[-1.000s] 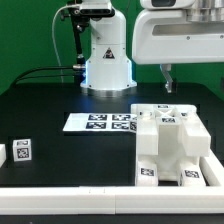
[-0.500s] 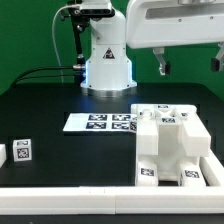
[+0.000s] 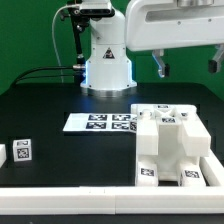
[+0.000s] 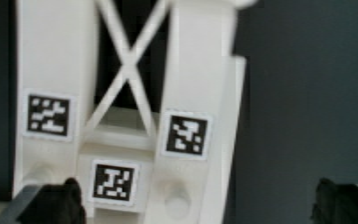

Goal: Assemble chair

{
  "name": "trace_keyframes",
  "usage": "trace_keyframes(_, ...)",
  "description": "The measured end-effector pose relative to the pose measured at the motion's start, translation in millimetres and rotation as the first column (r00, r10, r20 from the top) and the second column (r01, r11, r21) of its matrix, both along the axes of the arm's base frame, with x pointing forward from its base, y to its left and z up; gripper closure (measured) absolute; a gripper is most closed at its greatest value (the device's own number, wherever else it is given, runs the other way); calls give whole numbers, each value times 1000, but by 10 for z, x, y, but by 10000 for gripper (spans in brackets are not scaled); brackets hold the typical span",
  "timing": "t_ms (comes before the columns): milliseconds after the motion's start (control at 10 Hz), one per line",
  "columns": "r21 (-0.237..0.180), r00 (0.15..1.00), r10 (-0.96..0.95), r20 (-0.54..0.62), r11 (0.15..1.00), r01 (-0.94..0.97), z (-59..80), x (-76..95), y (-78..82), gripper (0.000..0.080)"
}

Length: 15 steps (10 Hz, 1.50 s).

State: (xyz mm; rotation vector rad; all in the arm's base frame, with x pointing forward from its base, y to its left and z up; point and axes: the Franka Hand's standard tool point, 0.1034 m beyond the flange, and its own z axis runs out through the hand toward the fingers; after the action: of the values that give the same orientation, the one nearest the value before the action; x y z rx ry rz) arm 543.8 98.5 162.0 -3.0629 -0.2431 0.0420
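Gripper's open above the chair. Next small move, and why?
Probably swing toward the exterior view's left, to the loose tagged block. The gripper hangs open and empty, well clear above the chair; the wrist view shows nothing between its fingers, only the chair below. That block lies apart from the chair, not yet joined.

Over the last second, the gripper [image 3: 188, 64] rises away from the chair parts [image 3: 172, 145] and shifts toward the exterior view's left. Most of this travel falls in the first half second, followed by a slight leftward drift. The second finger [image 3: 216, 60], previously out of view, is now visible.
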Motion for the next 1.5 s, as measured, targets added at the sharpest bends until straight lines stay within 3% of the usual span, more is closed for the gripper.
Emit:
trace_keyframes(300,7,996,74,44,997,-74,-75,-345,-259,151)
trace_keyframes(700,5,996,80,42,997,-80,-83,-327,-248,151)
trace_keyframes(800,5,983,178,54,984,-179,-80,-342,-340,151)
trace_keyframes(1100,6,951,293,97,956,-295,-301,-874,-571,151)
trace_keyframes(1500,14,962,260,87,965,-262,-359,-917,-594,151)
